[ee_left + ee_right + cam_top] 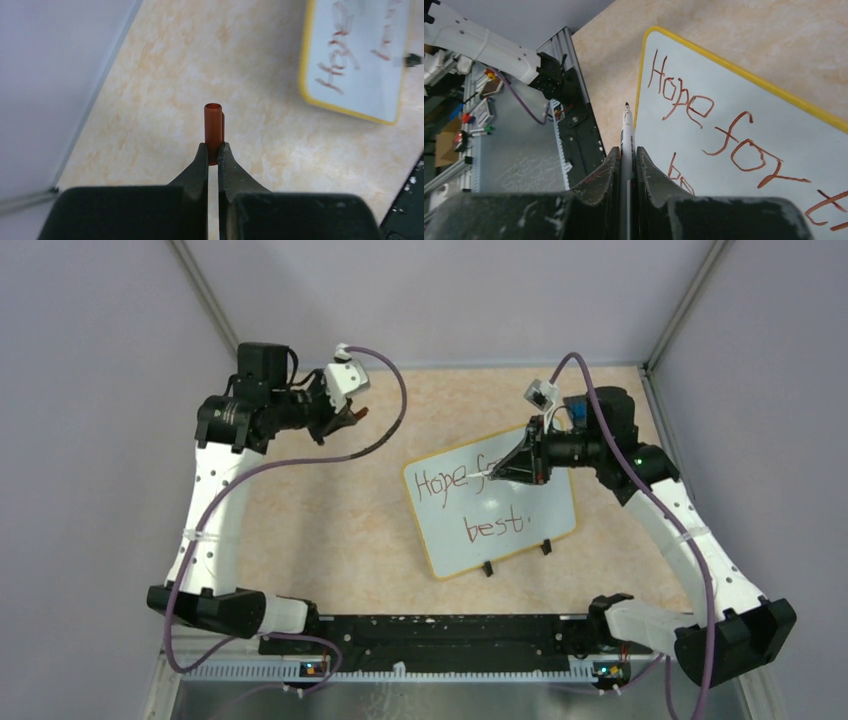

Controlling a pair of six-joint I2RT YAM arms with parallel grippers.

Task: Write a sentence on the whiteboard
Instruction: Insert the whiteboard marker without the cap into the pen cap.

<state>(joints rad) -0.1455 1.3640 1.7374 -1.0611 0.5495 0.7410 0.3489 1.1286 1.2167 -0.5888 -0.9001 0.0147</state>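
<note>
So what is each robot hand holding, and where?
The left gripper holds a marker cap by its base; the right gripper, a marker by its barrel.

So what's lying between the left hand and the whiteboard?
Just bare tabletop between the left hand and the whiteboard, with a purple cable looping across it, seen in the top view.

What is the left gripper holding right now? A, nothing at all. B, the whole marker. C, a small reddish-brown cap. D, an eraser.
C: the left wrist view shows the left gripper shut on a small reddish-brown cap, while the uncapped marker sits in the right gripper.
</note>
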